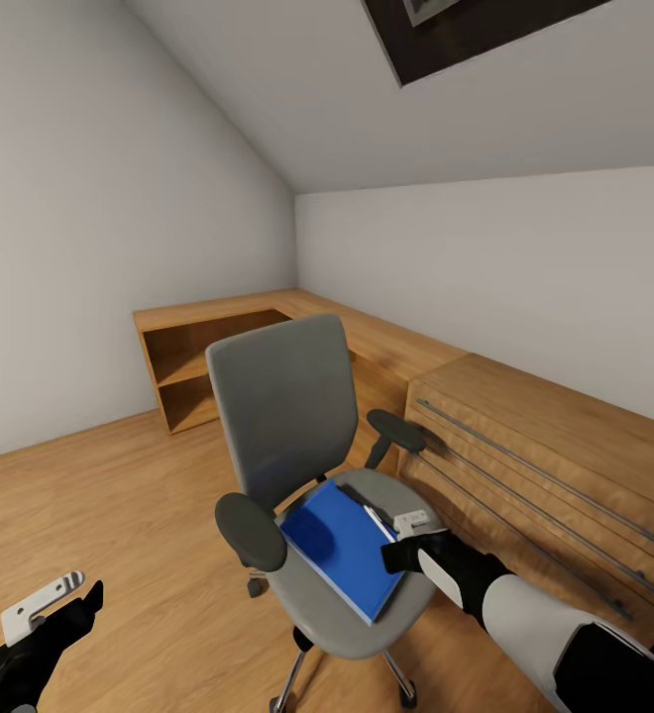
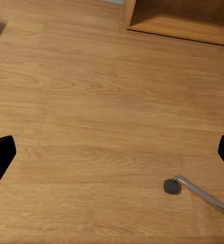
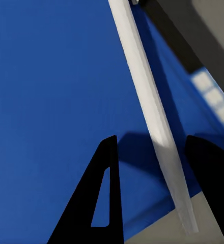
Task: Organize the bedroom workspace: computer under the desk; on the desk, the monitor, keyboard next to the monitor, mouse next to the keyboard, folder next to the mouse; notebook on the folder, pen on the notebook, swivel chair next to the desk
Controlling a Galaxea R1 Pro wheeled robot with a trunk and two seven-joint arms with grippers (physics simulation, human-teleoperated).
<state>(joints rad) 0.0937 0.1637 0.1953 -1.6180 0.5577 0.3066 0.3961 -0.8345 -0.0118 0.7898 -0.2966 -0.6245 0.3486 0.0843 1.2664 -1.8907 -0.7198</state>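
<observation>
The pen [image 3: 152, 117], a thin, light, rigid white stick, lies on the blue folder [image 1: 342, 545] on the swivel chair [image 1: 297, 426] seat. The right tool [image 3: 152, 198] straddles it, fingers apart; pinching mid-shaft should stop it rolling away. The left tool [image 2: 112, 152] hangs wide above the floor [image 2: 91, 101].

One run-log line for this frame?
right tool: open, straddling pen on folder | folder: on swivel chair seat | left tool: open, over floor
</observation>
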